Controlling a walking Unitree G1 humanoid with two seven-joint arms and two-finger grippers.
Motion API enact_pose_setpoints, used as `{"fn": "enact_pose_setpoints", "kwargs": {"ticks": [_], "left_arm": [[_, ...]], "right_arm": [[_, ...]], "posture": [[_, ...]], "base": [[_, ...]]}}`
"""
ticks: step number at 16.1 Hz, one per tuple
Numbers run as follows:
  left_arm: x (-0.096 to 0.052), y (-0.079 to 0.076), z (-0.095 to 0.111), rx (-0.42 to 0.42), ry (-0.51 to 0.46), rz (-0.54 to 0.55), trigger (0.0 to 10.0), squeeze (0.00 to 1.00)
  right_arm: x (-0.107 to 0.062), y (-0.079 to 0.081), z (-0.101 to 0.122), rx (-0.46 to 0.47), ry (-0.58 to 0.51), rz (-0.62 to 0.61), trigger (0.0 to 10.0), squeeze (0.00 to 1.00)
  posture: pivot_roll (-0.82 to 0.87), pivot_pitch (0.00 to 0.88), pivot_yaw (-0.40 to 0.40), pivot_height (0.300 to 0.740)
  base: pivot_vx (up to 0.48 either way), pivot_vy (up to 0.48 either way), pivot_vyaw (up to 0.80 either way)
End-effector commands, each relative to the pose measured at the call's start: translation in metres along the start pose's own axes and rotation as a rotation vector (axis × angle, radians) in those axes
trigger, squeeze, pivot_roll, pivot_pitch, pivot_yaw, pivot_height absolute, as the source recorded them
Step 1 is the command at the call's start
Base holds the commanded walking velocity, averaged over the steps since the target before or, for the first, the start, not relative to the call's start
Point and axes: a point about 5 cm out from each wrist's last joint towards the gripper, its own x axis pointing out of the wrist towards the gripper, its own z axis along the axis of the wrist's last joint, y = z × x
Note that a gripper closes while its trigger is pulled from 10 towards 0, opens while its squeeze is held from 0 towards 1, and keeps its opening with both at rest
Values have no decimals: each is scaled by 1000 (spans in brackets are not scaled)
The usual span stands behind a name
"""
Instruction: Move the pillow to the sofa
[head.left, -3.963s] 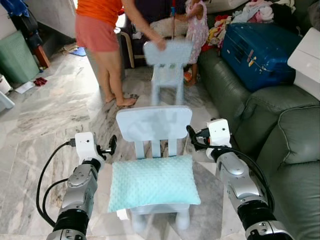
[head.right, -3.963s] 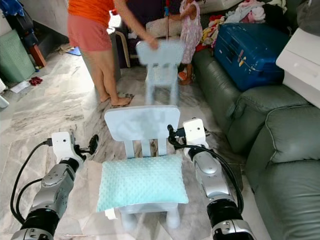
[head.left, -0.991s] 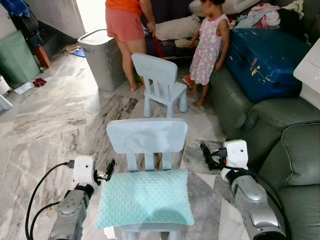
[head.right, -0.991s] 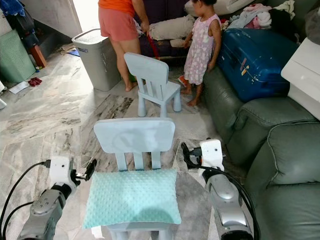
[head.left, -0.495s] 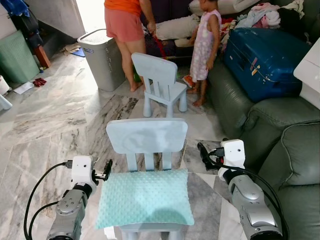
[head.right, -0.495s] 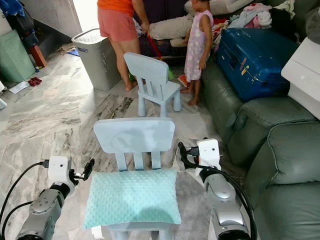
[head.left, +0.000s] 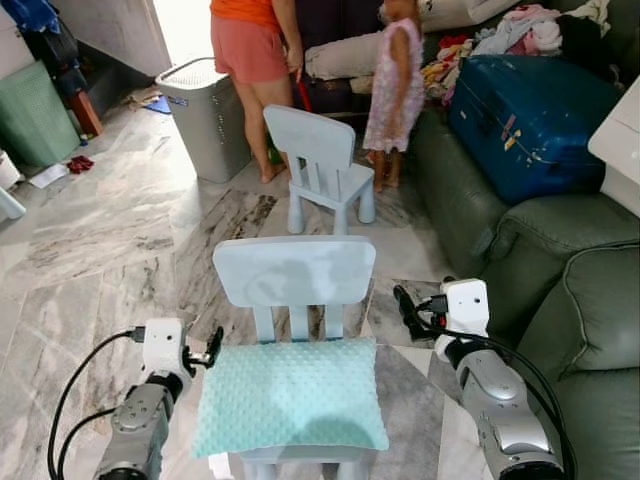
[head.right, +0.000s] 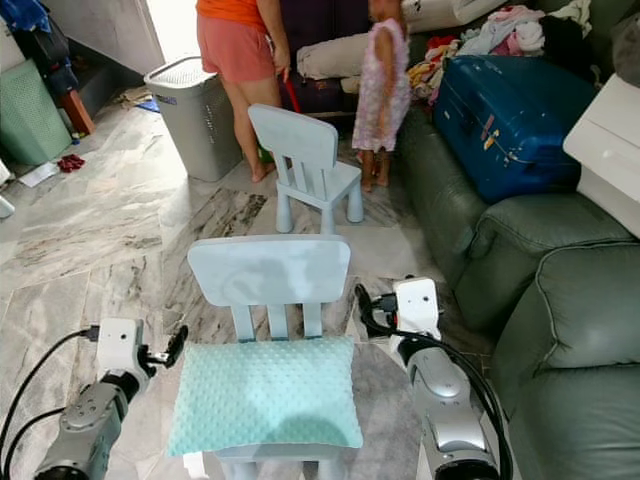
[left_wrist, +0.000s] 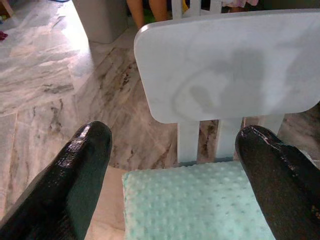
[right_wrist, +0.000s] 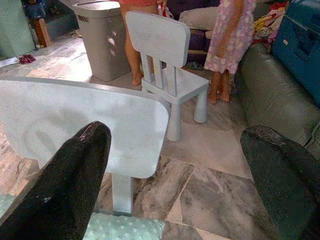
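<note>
A: How are the fingers set? Start with the left gripper (head.left: 213, 345).

B: Its fingers (left_wrist: 80, 175) are spread wide apart and hold nothing. In the left wrist view the near corner of the pillow (head.left: 290, 396) and the chair back sit in the gap between them, but neither finger touches either one. From the head camera that gripper hangs just beside the pillow's left edge, close to its rear corner.

A: And the right gripper (head.left: 405, 305)?

B: Spread wide too, and empty. Its fingers (right_wrist: 75, 175) frame just the right end of the back of the near chair (head.left: 294, 272) in the right wrist view, with a corner of the pillow low between them. It sits off the chair's right side, near the backrest, apart from the pillow.

A: Where is the pillow?

B: Flat on the seat of the near chair, a pale mint, bumpy cushion covering most of the seat, its rear edge against the slats.

A: And the sofa?

B: The dark green sofa (head.left: 560, 290) runs along the robot's right. A blue suitcase (head.left: 525, 95) lies on its far end.

A: Anything else around?

B: A second chair (head.left: 322, 165) stands farther off, with a grey laundry basket (head.left: 205, 115) and two people (head.left: 255, 60) beyond it on the marble floor (head.left: 90, 240).
</note>
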Motion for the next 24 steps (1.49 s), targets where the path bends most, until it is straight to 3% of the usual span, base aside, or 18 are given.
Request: {"fn": "enact_pose_setpoints", "kwargs": {"ticks": [1, 17, 24], "left_arm": [[0, 6, 2, 9, -4, 14, 10000, 0], [5, 8, 2, 18, -4, 25, 10000, 0], [8, 14, 13, 72, -36, 75, 10000, 0]], "right_arm": [[3, 3, 6, 0, -18, 15, 10000, 0], [8, 7, 6, -6, -14, 28, 10000, 0], [12, 5, 8, -20, -24, 32, 10000, 0]], "posture": [[-121, 0, 59, 705], [-113, 0, 59, 553], [-113, 0, 60, 470]], "base": [[0, 0, 0], [0, 0, 0], [0, 0, 0]]}}
